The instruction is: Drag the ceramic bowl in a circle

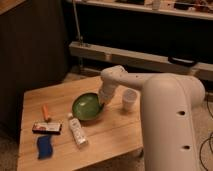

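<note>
A pale wooden counter [115, 137] stands on a beige floor [10, 152] in a dim room. To its left is a dark cabinet [30, 50]. Behind it a long white rail [125, 56] runs across a dark wall, and a shelf [150, 9] crosses the top of the view.

Six things lie on the counter, one of each kind. The ceramic bowl [86, 107], green and glossy, sits near the middle, a little toward the back edge. A small white cup [129, 99] stands to the bowl's right, clear of it. An orange stick [45, 112] lies to the bowl's left. In front of the stick is a flat dark packet [47, 128], and a blue object [45, 146] lies nearer the front edge; what it is cannot be told. A white bottle [77, 132] lies on its side in front of the bowl, just beside its near rim.

One white arm [165, 100] reaches in from the right and bends down over the counter. The gripper [102, 103] is at the bowl's right rim, between bowl and cup, and the jaws are clenched on that rim.
</note>
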You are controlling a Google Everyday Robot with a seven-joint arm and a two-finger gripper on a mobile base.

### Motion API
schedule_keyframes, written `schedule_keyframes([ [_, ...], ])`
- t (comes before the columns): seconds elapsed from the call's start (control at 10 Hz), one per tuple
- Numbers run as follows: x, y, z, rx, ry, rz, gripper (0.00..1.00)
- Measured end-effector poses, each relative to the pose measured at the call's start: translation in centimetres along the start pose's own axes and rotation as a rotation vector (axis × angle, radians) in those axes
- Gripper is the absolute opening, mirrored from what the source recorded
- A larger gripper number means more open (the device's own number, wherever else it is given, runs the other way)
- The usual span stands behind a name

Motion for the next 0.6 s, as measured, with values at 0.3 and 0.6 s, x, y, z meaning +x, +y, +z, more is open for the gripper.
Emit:
schedule_keyframes([
  [0.3,-1.0,2.0,0.0,0.014,0.005,-0.030,0.00],
  [0.6,0.1,-0.2,0.0,0.043,0.027,0.007,0.00],
])
